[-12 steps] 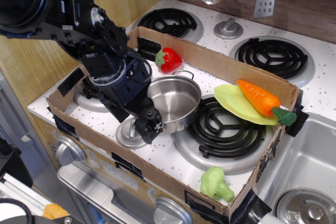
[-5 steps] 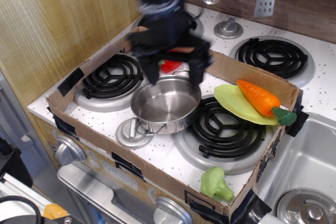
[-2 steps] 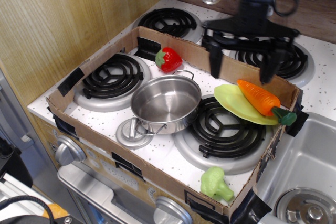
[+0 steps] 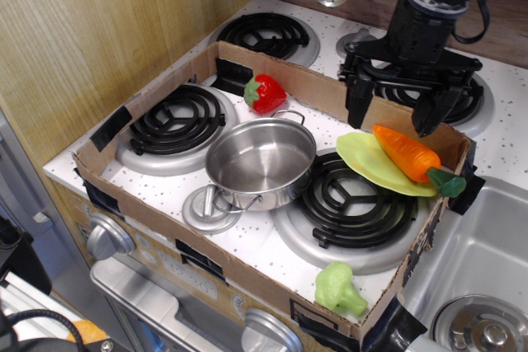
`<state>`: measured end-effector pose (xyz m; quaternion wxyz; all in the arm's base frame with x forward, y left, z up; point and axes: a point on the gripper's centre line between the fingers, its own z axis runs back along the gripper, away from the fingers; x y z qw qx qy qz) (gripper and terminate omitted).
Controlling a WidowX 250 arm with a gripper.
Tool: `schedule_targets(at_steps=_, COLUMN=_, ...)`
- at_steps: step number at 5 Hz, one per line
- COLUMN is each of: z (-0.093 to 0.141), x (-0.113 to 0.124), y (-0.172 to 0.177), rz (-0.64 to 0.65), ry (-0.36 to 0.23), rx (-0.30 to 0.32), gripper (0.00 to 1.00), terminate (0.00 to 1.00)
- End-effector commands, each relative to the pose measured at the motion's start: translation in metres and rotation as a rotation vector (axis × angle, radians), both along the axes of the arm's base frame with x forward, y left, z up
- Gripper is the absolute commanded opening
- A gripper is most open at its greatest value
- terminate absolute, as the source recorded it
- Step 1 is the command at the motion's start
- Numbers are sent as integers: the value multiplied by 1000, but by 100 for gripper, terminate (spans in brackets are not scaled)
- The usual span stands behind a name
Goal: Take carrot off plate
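A: What's the setting?
B: A white speckled toy stove surface (image 4: pixel 247 241) with coil burners, fenced by a cardboard tray (image 4: pixel 280 72), wood panelling at nine o'clock.

A: Biggest thing inside?
B: A steel pot (image 4: pixel 261 162) at the centre. At its three o'clock the pale yellow-green plate (image 4: pixel 363 159) lies partly on a burner.

A: And the carrot?
B: The carrot (image 4: pixel 406 152) lies on the plate, green stub pointing to four o'clock over the rim.

A: The pincer?
B: The pincer (image 4: pixel 393 110) hangs spread wide at the carrot's twelve o'clock, holding nothing.

A: Smaller bits?
B: A strawberry (image 4: pixel 266 93) at the pot's twelve o'clock, broccoli (image 4: pixel 337 288) at five o'clock.
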<state>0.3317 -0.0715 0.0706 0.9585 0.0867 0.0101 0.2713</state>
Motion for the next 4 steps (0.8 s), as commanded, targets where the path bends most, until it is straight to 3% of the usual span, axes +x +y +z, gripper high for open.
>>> schedule_targets(at_steps=1, z=8, x=20, y=-4, rz=31, ry=-127, rx=-35, gripper=100, terminate=0)
schedule_targets(at_steps=4, z=-29, x=18, y=-2, rz=15, ry=-172, rx=-105, gripper=100, terminate=0)
